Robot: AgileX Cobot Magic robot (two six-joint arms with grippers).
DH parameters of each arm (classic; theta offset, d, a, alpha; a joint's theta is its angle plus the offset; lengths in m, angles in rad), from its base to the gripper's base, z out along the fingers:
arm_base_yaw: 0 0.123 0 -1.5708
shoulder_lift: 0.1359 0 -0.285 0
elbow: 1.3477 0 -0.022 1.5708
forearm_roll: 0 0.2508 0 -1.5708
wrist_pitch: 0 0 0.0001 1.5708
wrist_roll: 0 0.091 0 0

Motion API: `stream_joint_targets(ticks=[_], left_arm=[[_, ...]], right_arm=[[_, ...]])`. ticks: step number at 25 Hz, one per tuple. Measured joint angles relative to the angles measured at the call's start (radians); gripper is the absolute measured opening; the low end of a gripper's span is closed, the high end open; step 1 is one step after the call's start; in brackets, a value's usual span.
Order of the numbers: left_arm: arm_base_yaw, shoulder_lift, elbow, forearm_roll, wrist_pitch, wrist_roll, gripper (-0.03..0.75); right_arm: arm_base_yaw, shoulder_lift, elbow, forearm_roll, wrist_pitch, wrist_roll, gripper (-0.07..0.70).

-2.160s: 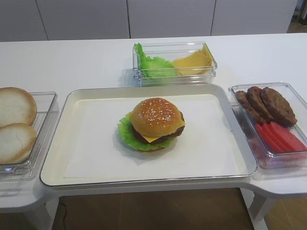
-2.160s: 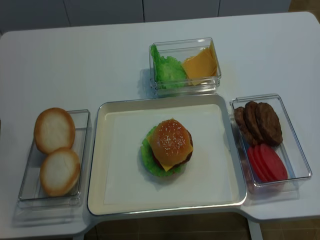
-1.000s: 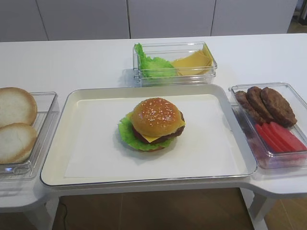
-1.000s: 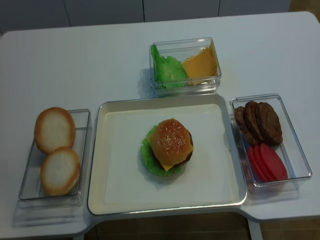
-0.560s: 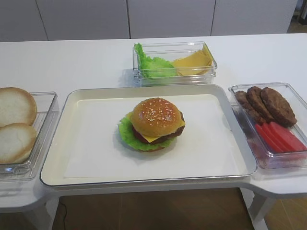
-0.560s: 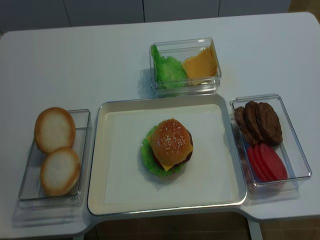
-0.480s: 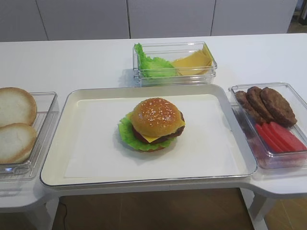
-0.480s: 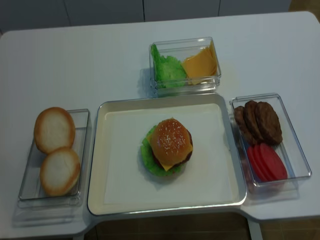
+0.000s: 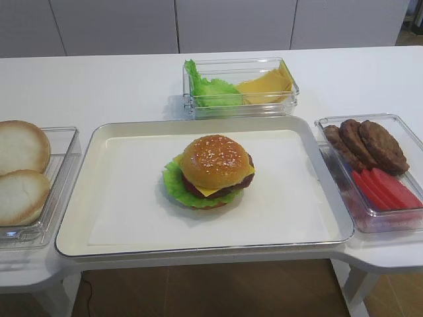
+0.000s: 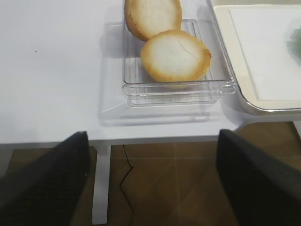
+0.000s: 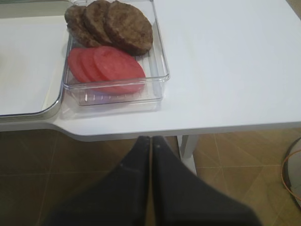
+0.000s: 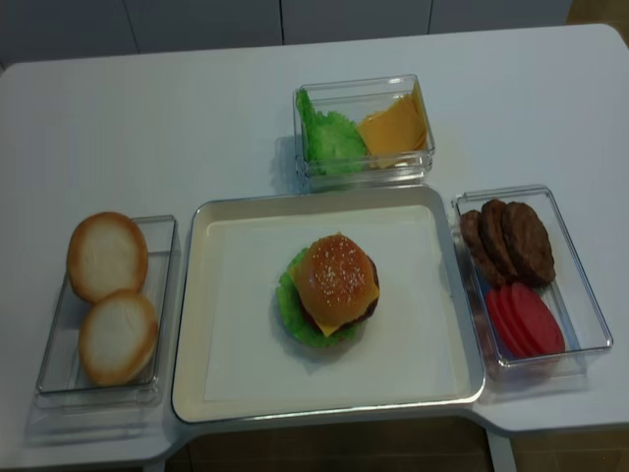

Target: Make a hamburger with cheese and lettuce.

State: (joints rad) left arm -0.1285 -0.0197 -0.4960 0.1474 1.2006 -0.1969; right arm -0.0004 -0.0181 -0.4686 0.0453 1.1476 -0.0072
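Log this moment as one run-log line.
hamburger: assembled, sesame top on, on tray | left end effector: open, empty, off table | right end effector: shut, empty, off table

My left gripper [image 10: 150,183] hangs with its jaws spread wide, one dark finger [image 10: 44,183] at each lower corner of its wrist view. My right gripper [image 11: 151,155] has both fingers pressed together, holding nothing. Neither arm shows in the high views.

Both arms are absent from the two high views. In the left wrist view only a blurred green sliver of the lettuce [image 10: 295,43] is seen at the right edge. The upper bun half [image 10: 153,16] is cut off by the top edge
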Motion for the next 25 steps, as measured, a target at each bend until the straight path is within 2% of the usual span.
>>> stream_joint_targets(ticks=[20,25], left_arm=[[0.003,0.0,0.006,0.0,-0.012,0.0,0.616],[0.08,0.0,0.006,0.0,-0.014,0.0,0.616]], right_arm=[[0.0,0.0,0.0,0.0,0.0,-0.002,0.009],[0.0,0.0,0.0,0.0,0.0,-0.002,0.009]])
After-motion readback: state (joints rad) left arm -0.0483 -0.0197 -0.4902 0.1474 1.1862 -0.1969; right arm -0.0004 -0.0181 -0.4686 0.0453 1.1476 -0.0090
